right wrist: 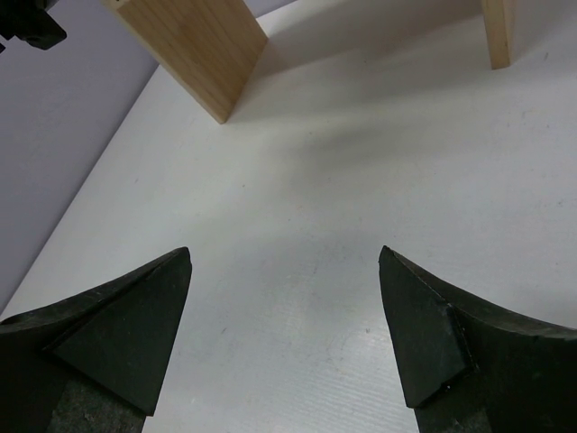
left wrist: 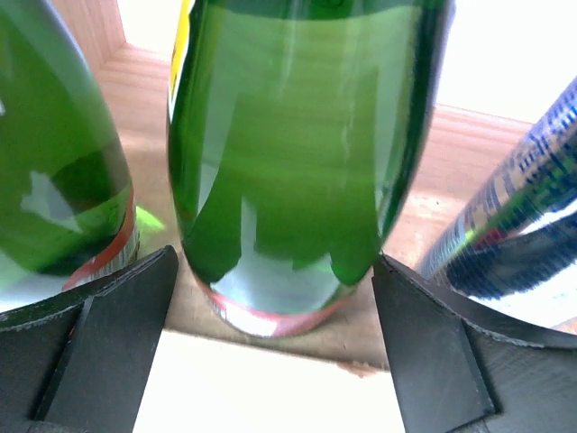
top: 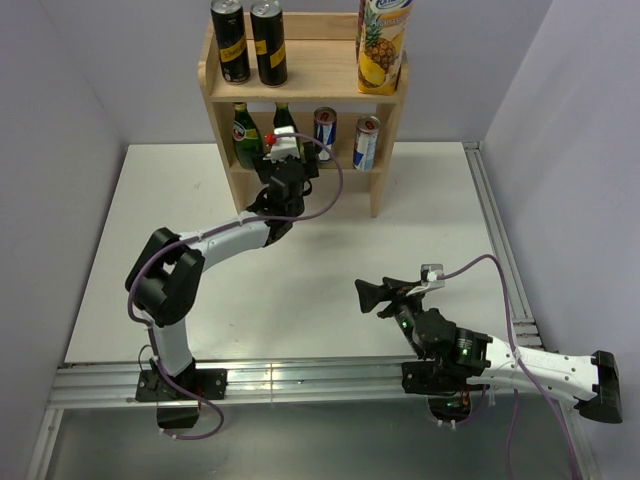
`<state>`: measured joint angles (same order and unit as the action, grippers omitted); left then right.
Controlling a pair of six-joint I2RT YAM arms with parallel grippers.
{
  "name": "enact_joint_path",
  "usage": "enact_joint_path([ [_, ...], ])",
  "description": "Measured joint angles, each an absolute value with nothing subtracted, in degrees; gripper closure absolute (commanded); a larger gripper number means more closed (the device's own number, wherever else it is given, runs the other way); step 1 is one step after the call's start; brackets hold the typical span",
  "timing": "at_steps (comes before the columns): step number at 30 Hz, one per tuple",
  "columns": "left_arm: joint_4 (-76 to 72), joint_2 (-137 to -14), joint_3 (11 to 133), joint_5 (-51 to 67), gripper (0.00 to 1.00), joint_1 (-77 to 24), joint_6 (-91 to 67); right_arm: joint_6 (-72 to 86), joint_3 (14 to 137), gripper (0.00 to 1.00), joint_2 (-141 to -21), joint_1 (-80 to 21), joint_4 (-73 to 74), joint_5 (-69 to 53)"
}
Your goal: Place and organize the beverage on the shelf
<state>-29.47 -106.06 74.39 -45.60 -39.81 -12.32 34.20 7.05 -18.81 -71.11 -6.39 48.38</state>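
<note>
Left gripper (left wrist: pixel 275 266): jaws wide astride green bottle (left wrist: pixel 297 135) on lower tier; contact cannot be told. Right gripper (right wrist: pixel 284 262): jaws apart, empty, 4 o'clock on table (top: pixel 200 250). Shelf (top: pixel 300 93): wooden, two tiers, table's 12 o'clock. Juice carton (top: pixel 381 45): top tier, 3 o'clock end. Black cans (top: pixel 231 40): pair, top tier, 9 o'clock end.

wooden shelf (top: pixel 310 93): black cans (top: pixel 231 40), juice carton (top: pixel 382 45) on top; green bottles (top: pixel 245 130), small cans (top: pixel 366 142) below.

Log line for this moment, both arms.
left gripper: open, fingers either side of green bottle standing on shelf lower tier, contact unclear | right gripper: open, empty, over table
</note>
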Motion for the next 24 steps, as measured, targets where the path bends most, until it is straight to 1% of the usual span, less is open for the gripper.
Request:
enact_joint_path([
  [13, -30.59, -102.41, 69.36, -49.28, 0.03, -42.78, -12.29, 34.20, 6.94, 0.09, -17.96, -71.11, -6.37, 48.36],
  [18, -31.09, -101.01, 66.08, -50.43, 0.03, -43.40, -15.25, 34.20, 6.63, 0.09, -17.37, -71.11, -6.35, 48.34],
  [24, -26.81, -97.62, 56.86, -52.01, 0.03, -44.66, -16.49, 34.20, 6.39, 0.09, -17.26, -71.11, -6.17, 48.36],
])
